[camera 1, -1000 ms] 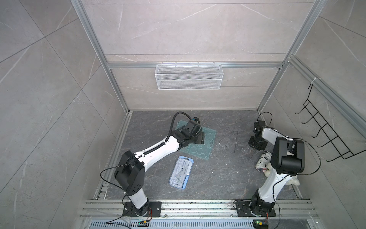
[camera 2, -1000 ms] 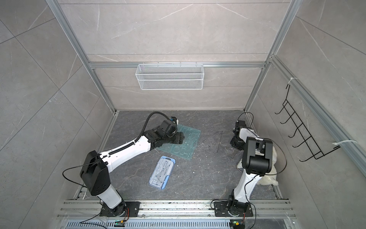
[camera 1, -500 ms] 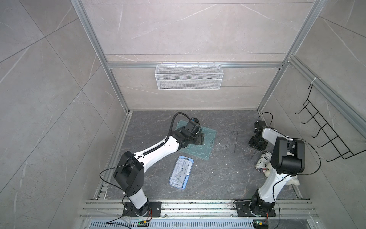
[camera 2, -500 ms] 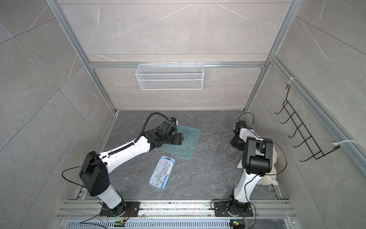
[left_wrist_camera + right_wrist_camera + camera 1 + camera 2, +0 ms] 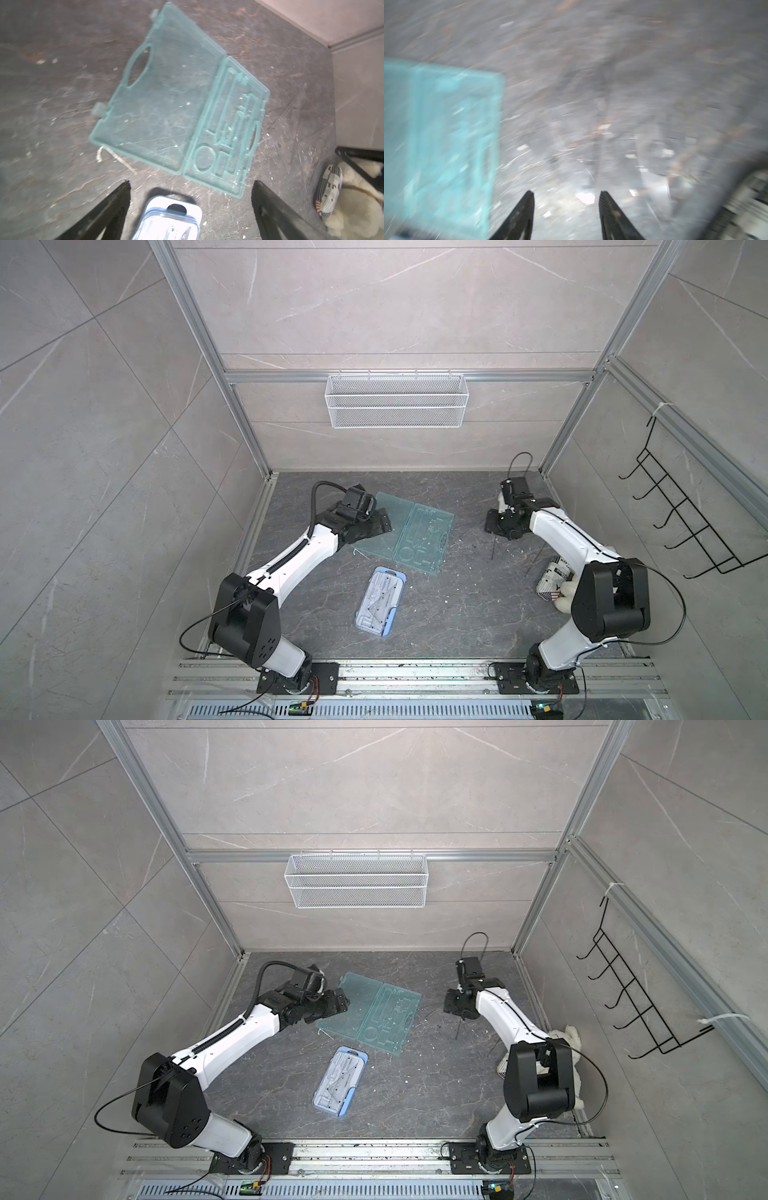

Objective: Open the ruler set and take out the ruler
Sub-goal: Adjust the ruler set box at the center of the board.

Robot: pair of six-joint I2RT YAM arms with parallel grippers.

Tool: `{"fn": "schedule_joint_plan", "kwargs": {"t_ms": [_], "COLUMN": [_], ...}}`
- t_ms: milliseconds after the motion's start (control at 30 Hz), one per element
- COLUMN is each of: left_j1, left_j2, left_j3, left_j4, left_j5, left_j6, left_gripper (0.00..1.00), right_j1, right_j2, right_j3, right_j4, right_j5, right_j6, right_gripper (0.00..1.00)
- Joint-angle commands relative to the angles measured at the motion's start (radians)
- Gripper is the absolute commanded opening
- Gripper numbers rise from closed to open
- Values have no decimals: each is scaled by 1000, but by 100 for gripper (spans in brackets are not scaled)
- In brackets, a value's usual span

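The left gripper [image 5: 191,184] has its jaws spread wide with nothing between them. In the left wrist view the hang-tab end of the blue case [image 5: 172,218] shows in the gap, lying on the counter [image 5: 457,614] beyond the tips. The right gripper [image 5: 566,194] has its jaws parted about halfway, and they hold nothing. That wrist view is smeared, showing grey counter, a teal blur and part of a pale-and-dark patterned object at the lower right.

The ruler set [image 5: 405,537] is a translucent green case lying flat and fully open, hinge up the middle, at about 12 o'clock from the counter's centre. Its 9 o'clock half is plain, with an oval handle slot and two small latches. Its 3 o'clock half is moulded into slots and one round recess, all bare. In both top views the left gripper overlaps the case's 9 o'clock edge, and the right gripper sits well apart at 3 o'clock.

Two cases lie on the counter. The blue one is closed, with drawing tools under a clear lid, just beside the green case at 6 o'clock. Two thin dark lines [image 5: 493,545] lie at 3 o'clock of the green case, and faint scale marks [image 5: 291,108] there suggest clear rulers. I cannot tell how many.

One plush toy [image 5: 353,197] lies at 4 o'clock, partly behind the right arm. One wire basket [image 5: 395,406] hangs on the back wall, and one hook rack [image 5: 685,526] on the side wall. White crumbs speckle the counter.
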Motion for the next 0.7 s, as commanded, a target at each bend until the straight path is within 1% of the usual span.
{"fn": "schedule_joint_plan", "kwargs": {"t_ms": [0, 67, 133, 233, 300, 400, 467, 567, 667], "left_j1": [75, 115, 134, 137, 136, 137, 136, 130, 110], "left_j2": [-53, -62, -58, -26, -9, -16, -19, -25, -63], "left_j3": [-17, -10, 13, 64, 62, -15, -79, -121, -171], "left_j4": [-91, -131, -164, -192, -169, -83, -40, -32, -24], "left_j5": [69, 82, 89, 97, 113, 127, 135, 157, 140], "left_j6": [-64, -63, -45, 6, 43, 43, -1, -45, -46], "left_gripper": [94, 94, 94, 92, 91, 90, 90, 89, 89], "right_j1": [96, 174, 234, 293, 326, 373, 390, 407, 455], "right_j2": [-24, -23, -13, 18, 41, 71, 83, 90, 111], "right_j3": [-9, -19, -26, -31, -29, -36, -55, -57, -47], "right_j4": [-75, -89, -109, -119, -110, -91, -83, -85, -67], "right_j5": [-112, -132, -126, -125, -102, -26, 2, -21, -49], "right_j6": [-10, 1, 26, 70, 83, 98, 118, 132, 113], "right_gripper": [55, 56, 57, 58, 58, 58, 58, 59, 61]}}
